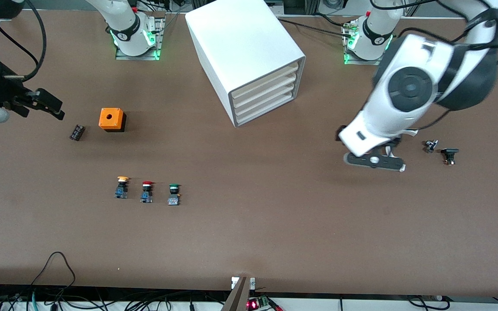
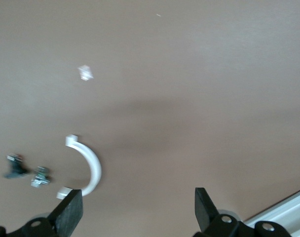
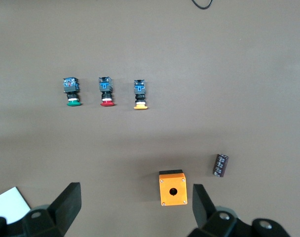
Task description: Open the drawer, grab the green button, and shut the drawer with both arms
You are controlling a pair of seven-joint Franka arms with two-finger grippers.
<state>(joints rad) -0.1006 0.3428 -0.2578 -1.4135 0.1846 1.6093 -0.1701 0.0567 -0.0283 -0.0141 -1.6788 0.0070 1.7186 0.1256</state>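
Your white cabinet (image 1: 245, 56) sits at upper centre of the front view, all four drawers flush; the drawer (image 1: 264, 92) is still shut. The green-capped button (image 1: 173, 194) lies on the brown table (image 1: 275, 224) at lower left of centre, last in a row with the red-capped button (image 1: 146, 191) and the yellow-capped button (image 1: 122, 187), nearer the camera than the cabinet. In your right wrist view the same three appear, the green one at (image 3: 71, 91).

Your right gripper (image 1: 52, 106) hangs at the frame's left edge, over the table near a small black component (image 1: 77, 132) and the orange box (image 1: 112, 119); its fingers (image 3: 66, 205) stand wide apart, holding nothing.

Your left gripper (image 1: 374, 160) hovers at centre right, over bare table beside two small dark parts (image 1: 440, 151). Its fingers (image 2: 71, 212) are spread, nothing between them, and a white curved clip (image 2: 88, 168) lies on the table below.
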